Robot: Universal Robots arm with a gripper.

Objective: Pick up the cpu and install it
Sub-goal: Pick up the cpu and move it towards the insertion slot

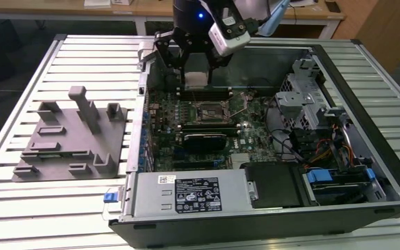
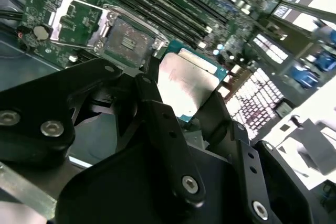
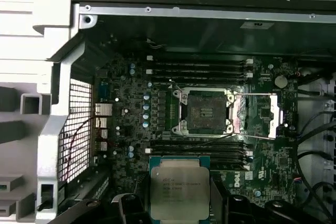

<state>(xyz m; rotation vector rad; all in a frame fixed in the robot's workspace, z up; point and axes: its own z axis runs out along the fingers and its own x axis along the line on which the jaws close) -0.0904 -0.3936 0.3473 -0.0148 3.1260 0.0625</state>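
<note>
A slatted metal counter (image 1: 19, 57) carried an open computer case (image 1: 366, 172). A gray slotted fixture (image 1: 68, 140) sat beside the case on the exterior view's left. Inside the case lay the green motherboard (image 1: 186, 117), and the arm's gripper (image 1: 196, 78) hung above it near the case's far wall. The square socket (image 3: 203, 111) showed a dark, bare centre in the first wrist view, with its metal load plate (image 3: 265, 114) folded open alongside.

The jaws were about half open and held the cpu (image 3: 178, 187) by two opposite edges. The chip hung in the air clear of the board. It was near the socket but apart from it, with a bank of memory slots (image 3: 197, 148) between the two in the first wrist view.

The cpu was a small, flat square with a pale silvery lid on a thin teal-green rim. The second wrist view (image 2: 189, 85) showed a dull sheen and faint smears on the lid.

It was probably very light and quite stiff. The smooth lid would likely be slippery, and the contact face underneath easily harmed. The bare side edges looked like the soundest place to grip it, kept level and with only modest pressure.
</note>
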